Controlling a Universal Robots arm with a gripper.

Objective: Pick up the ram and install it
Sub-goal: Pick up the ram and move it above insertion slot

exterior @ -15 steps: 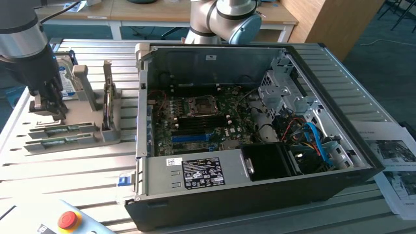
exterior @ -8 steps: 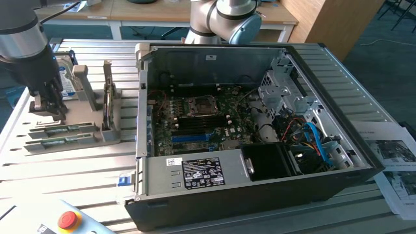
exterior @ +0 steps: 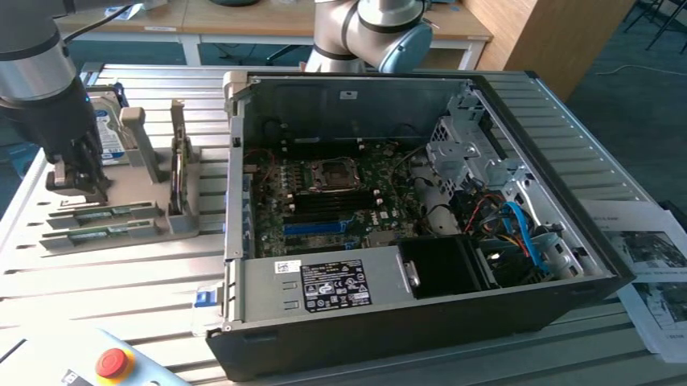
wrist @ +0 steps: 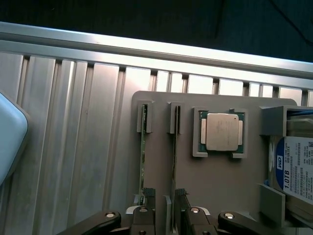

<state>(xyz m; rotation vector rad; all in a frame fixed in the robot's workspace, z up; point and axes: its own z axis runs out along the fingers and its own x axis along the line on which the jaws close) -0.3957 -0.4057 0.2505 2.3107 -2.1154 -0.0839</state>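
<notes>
- Red stop button (exterior: 112,363) on a pale box sits at the desk's (exterior: 129,281) nearest corner in the exterior view.
- Next back is the grey fixture tray (wrist: 220,181), flat on the slatted metal desk on the exterior view's left.
- ram (wrist: 174,161): green stick on edge in a tray slot, just beside the processor pocket. It is not lifted.
- Second ram stick (wrist: 143,161) sits in the parallel slot, on the side nearer the stop-button box.
- End effector (wrist: 164,198) is low over one end of the two sticks, spread and holding nothing.
- Its black fingers (wrist: 148,196) sit at the stick ends. I can't tell whether they touch the boards.
- Processor (wrist: 221,132), square and silver, lies in its tray pocket just past the ram.
- Hard drive (wrist: 297,169) with a blue label stands in the tray's far holder, beyond the processor.
- Open computer case (exterior: 429,322) lies on its side, mid-desk, on the exterior view's right of the tray.
- In the case, the labelled power supply (exterior: 322,285) is nearest. The motherboard (exterior: 333,201) with its CPU socket (exterior: 327,175) is behind it.
- Blue cable (exterior: 526,233) runs along the case's drive-bay side.
- Printed sheets (exterior: 644,257) lie on the desk at the exterior view's right edge.
- Arm (exterior: 381,32) rises behind the case. Wooden tables (exterior: 215,20) stand farthest back.
</notes>
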